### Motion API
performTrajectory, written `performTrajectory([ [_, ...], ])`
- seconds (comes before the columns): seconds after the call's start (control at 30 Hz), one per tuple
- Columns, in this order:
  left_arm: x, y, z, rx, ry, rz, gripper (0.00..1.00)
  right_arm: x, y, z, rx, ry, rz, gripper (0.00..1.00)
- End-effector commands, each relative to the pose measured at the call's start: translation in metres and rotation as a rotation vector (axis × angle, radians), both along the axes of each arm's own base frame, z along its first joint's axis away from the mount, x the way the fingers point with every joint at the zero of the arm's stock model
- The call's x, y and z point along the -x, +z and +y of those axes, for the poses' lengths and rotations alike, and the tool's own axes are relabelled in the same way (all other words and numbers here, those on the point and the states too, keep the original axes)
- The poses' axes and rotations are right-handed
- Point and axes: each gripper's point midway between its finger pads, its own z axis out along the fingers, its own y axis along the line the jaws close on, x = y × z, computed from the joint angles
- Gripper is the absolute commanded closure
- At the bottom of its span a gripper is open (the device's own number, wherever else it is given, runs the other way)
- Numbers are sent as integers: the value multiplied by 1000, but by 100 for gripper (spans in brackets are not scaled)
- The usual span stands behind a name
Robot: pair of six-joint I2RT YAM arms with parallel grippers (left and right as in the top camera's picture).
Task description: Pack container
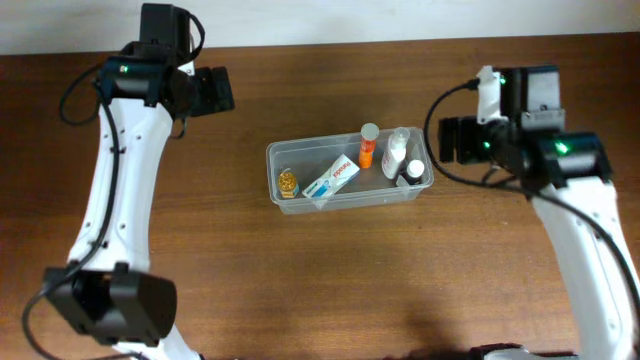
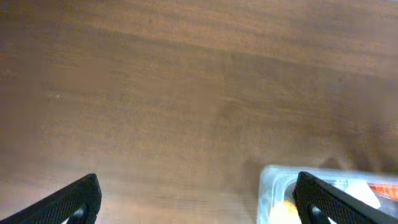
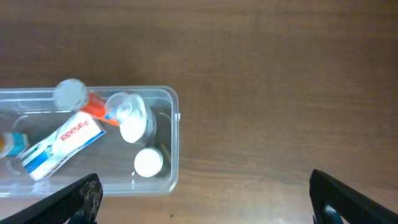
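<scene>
Brown wood tabletop (image 1: 330, 290) leaves open room on every side of the container (image 1: 273, 172), which sits mid-table between the arms, touching neither, with a toothpaste box (image 3: 62, 144) and small bottles inside. Left fingers (image 2: 74, 202) and right fingers (image 3: 78, 200) are spread wide, empty. Overhead shows the whole tub; the left wrist view catches one corner, the right wrist view one end.

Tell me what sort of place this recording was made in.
Probably a robot lab bench, not a home: a plain wooden table, a left arm and right arm flanking a clear container of small toiletries.
</scene>
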Motion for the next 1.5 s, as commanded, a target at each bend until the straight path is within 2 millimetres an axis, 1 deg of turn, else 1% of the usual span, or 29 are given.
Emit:
performTrajectory([
  [0.0,29,49,4,-7,-10,-97,1,25,38,-7,-9,-60,-103,2],
  [0.07,46,59,2,-35,-67,-120,1,41,45,-13,-10,-102,-139,1],
  [0.17,76,67,1,-55,-112,-145,1,66,45,-21,-8,-147,-173,2],
  [0.23,98,66,-2,-46,-156,-169,1,87,37,-22,-11,-152,-183,2],
  [0.33,130,62,-5,-40,-221,-228,1,110,21,-25,-20,-174,-190,2],
  [0.37,140,59,-3,-43,-220,-245,1,119,16,-26,-27,-182,-195,2],
  [0.4,156,53,2,-55,-208,-265,1,128,9,-27,-40,-194,-200,2],
  [0.43,166,48,6,-69,-196,-274,1,134,4,-27,-50,-203,-204,2],
  [0.53,199,23,21,-97,-129,-282,1,153,-12,-28,-64,-217,-203,2],
  [0.6,216,8,28,-119,-112,-282,1,158,-18,-29,-64,-217,-204,2],
  [0.7,232,-6,31,-121,-110,-291,1,160,-20,-29,-63,-217,-201,2],
  [0.8,237,-12,31,-121,-111,-284,1,160,-20,-29,-63,-217,-200,2],
  [1.47,237,-12,31,-121,-111,-282,1,160,-20,-29,-63,-216,-200,2],
])
